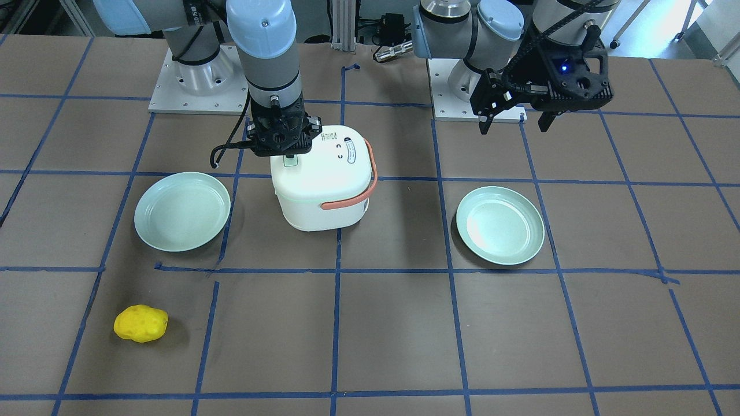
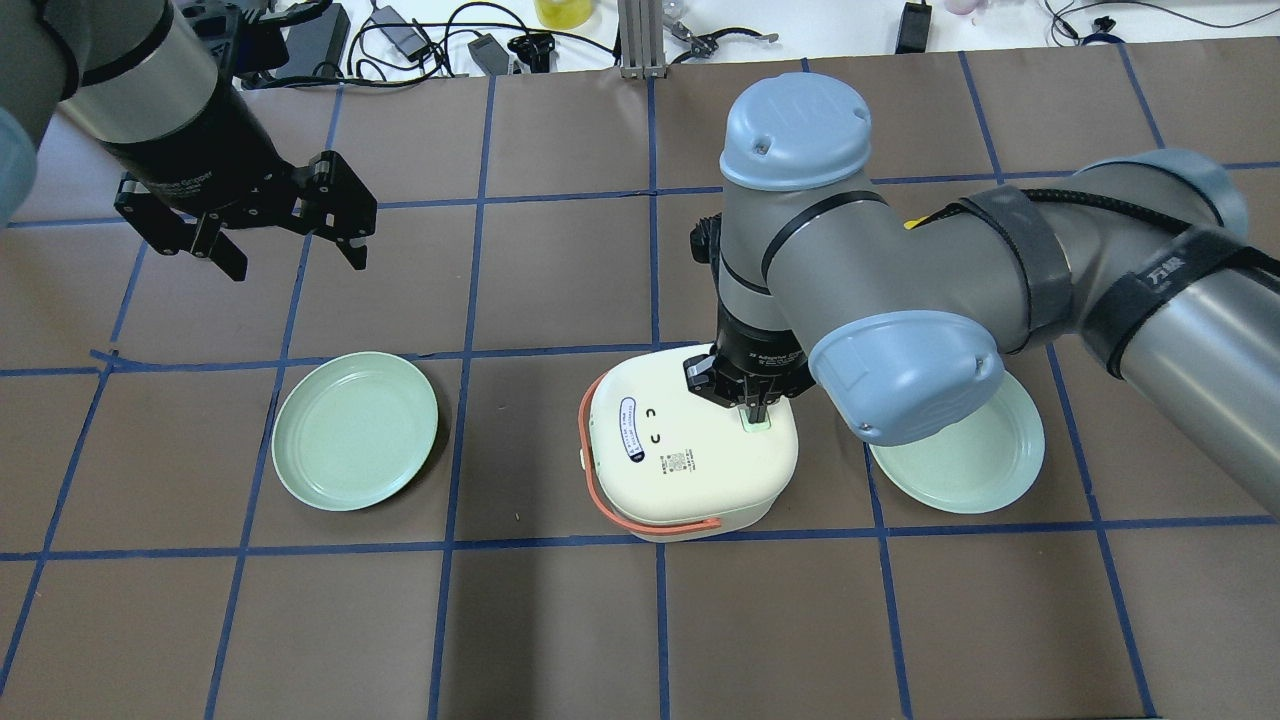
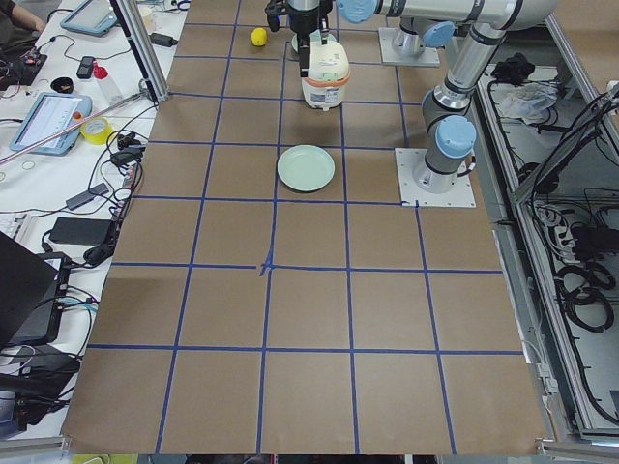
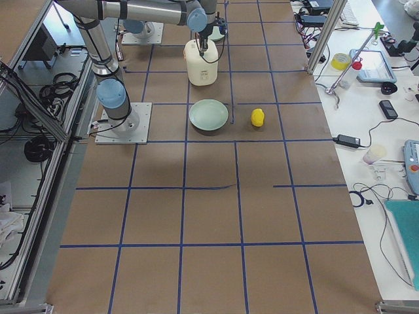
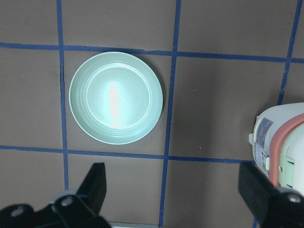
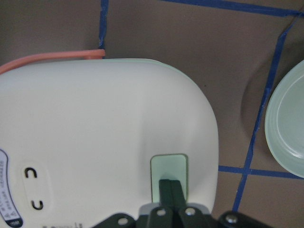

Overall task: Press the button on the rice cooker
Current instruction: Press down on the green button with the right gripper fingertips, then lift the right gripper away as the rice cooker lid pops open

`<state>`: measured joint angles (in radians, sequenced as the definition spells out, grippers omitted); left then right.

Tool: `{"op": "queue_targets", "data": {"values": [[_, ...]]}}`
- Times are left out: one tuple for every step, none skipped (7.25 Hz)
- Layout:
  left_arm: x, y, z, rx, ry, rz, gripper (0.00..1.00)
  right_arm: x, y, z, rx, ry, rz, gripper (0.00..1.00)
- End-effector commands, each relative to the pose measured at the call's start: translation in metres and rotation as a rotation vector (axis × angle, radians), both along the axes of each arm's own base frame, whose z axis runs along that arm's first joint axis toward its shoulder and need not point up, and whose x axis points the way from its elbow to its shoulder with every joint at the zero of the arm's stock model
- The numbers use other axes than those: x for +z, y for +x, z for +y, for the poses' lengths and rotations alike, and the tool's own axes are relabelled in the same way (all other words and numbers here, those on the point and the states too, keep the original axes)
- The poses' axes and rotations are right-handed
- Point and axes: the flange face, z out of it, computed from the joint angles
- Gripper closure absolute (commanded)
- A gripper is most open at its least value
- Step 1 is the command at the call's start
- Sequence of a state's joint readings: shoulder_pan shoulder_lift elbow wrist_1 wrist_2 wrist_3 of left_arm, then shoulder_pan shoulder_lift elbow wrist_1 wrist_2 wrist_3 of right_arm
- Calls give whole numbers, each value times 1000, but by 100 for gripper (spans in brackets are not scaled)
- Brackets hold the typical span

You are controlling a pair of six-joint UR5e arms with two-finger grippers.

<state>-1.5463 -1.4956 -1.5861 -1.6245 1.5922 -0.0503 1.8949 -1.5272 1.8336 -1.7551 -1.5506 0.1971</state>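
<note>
A white rice cooker point(image 2: 690, 450) with a salmon handle stands mid-table; it also shows in the front view point(image 1: 324, 179). Its pale green button point(image 6: 169, 173) sits on the lid near one edge. My right gripper point(image 6: 171, 187) is shut, its closed fingertips resting on the button; it also shows in the overhead view point(image 2: 752, 405) and the front view point(image 1: 286, 153). My left gripper point(image 2: 290, 255) is open and empty, held above the table well away from the cooker, over bare table behind a green plate point(image 5: 115, 97).
Two pale green plates lie either side of the cooker point(image 1: 182, 211) point(image 1: 500, 225). A yellow sponge-like object point(image 1: 140, 323) lies near the front edge on my right side. Cables and tools crowd the bench beyond the table's far edge.
</note>
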Motion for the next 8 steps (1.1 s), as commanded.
{"op": "queue_targets", "data": {"values": [[0,0,0,0,0,0,0,-3,0,1,1,5,7,100],[0,0,0,-1,0,0,0,-2,0,0,1,3,6,100],[0,0,0,-1,0,0,0,3,1,-2,-3,-7,5,100],[0,0,0,-1,0,0,0,6,-1,-5,-10,-18,12,1],[0,0,0,0,0,0,0,21,-5,-10,-11,-51,24,0],[0,0,0,-1,0,0,0,51,-9,-23,-21,-67,25,0],[0,0,0,-1,0,0,0,85,-29,-43,-36,-72,45,0],[0,0,0,-1,0,0,0,116,-63,-64,-51,-84,37,0]]}}
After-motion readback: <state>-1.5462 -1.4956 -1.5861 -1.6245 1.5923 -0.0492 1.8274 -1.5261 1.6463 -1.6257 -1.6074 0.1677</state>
